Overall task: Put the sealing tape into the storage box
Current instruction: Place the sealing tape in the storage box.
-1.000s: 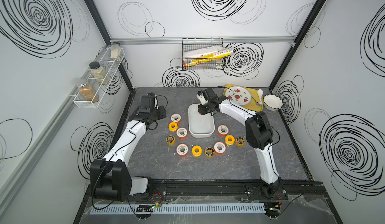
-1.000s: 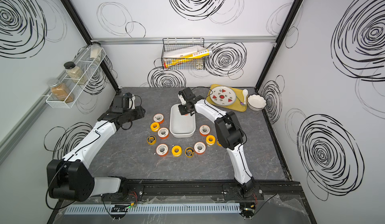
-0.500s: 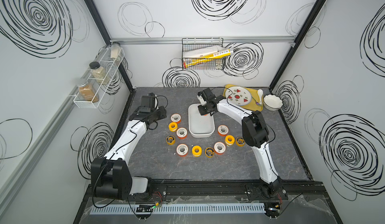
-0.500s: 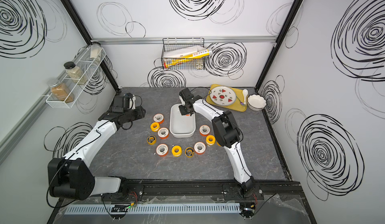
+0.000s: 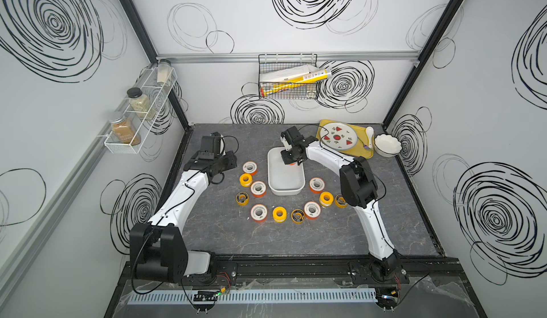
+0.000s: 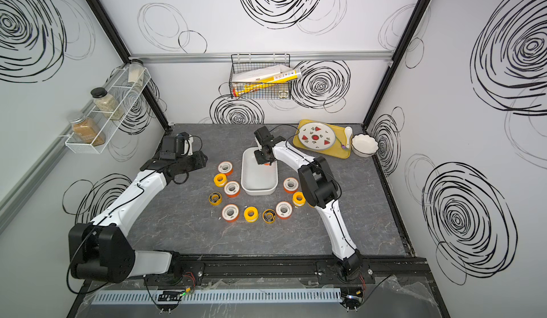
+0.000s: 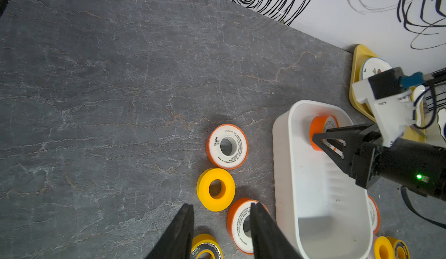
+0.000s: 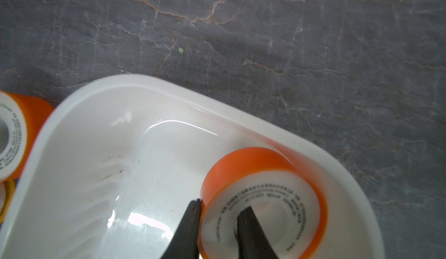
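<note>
Right wrist view: the right gripper [image 8: 220, 206] pinches an orange spool [image 8: 253, 168] of sealing tape, one finger through its centre hole and one outside, at the 12 o'clock end of the storage box [image 8: 144, 84]. Eleven other spools [image 5: 279, 213] ring the box on the table [image 5: 296, 242] from 9 through 6 to 3 o'clock. The left gripper [image 7: 222, 206] hangs partly open and empty at the box's 9 o'clock side.

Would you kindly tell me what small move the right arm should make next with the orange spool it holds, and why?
Probably open the right gripper and let go. It grips the orange spool with one jaw through the centre hole and the other outside the rim. The spool already sits inside the storage box, low and close to its end wall, so releasing here should leave it in the box.
</note>
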